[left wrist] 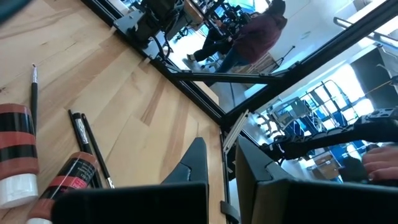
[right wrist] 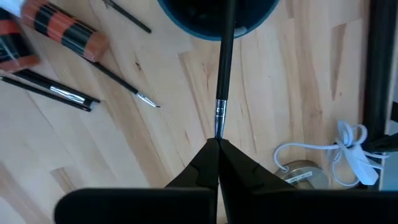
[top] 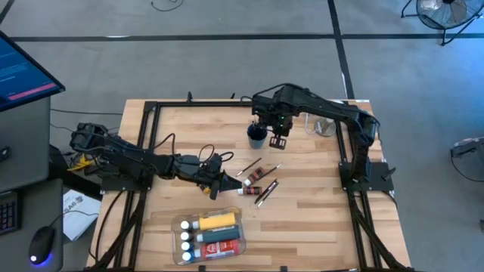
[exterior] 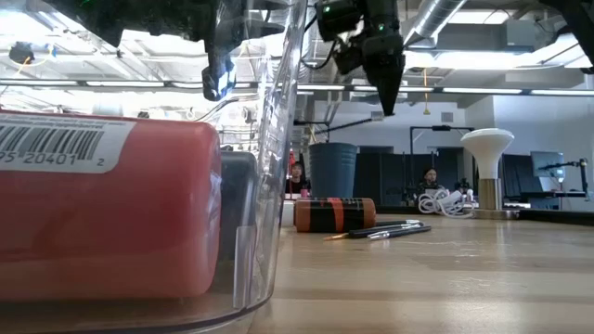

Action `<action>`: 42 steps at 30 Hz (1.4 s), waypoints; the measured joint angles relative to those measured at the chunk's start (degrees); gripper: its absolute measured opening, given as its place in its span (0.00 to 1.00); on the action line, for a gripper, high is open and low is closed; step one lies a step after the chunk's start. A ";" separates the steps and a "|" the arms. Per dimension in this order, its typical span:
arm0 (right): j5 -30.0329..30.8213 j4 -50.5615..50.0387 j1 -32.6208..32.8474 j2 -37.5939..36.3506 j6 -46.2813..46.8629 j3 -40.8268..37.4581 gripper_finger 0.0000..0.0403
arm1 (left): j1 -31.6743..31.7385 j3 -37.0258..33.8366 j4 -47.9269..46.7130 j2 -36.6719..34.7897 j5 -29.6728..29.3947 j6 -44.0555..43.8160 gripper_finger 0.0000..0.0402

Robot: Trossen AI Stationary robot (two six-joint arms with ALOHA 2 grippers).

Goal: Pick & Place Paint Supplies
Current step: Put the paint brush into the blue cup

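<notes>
We see the right gripper (right wrist: pixel 217 144) above the far middle of the bench (top: pixel 318 219), its fingers clenched on a thin dark-handled brush (right wrist: pixel 224 68) whose other end reaches to the mouth of a dark blue cup (top: pixel 256 135) standing just beside it. The left gripper (top: pixel 224 181) lies low near the bench's centre with its fingers (left wrist: pixel 193 163) parted and empty, just beside a red-and-black striped paint tube (top: pixel 255 177) and a few loose brushes (top: pixel 266 193). At the near edge, a clear tray (top: pixel 178 224) holds a yellow bottle (top: pixel 215 220), a red tube (top: pixel 223 245) and other white-capped tubes.
</notes>
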 joint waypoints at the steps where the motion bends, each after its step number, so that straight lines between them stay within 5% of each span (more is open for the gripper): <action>1: 0.01 0.02 -0.04 -0.92 -0.04 -0.01 0.00 | 0.00 0.00 -0.01 0.00 -0.01 -0.28 0.00; 9: -2.23 0.02 -1.10 -12.15 1.66 -2.94 0.00 | 0.00 0.00 0.05 0.00 -0.01 -0.81 0.00; 17: -23.93 -0.02 -8.25 -20.33 13.37 -7.61 0.00 | 0.40 0.00 0.25 0.00 -1.17 -0.82 0.00; 23: -53.57 0.01 -12.96 -19.56 22.39 -10.82 0.00 | 0.52 0.00 0.50 0.00 -1.16 -1.87 0.00; 26: -61.04 -0.08 -12.90 -18.34 26.00 -11.86 0.00 | 0.50 0.00 0.48 0.00 -0.31 -1.87 0.00; 33: -70.11 -0.04 -13.96 -13.33 34.53 -13.27 0.00 | 0.17 0.00 0.48 0.00 5.03 -1.55 0.00; 42: -68.82 0.00 -19.26 -5.39 38.00 -13.31 0.00 | 0.15 0.02 0.51 -1.97 6.90 2.07 0.00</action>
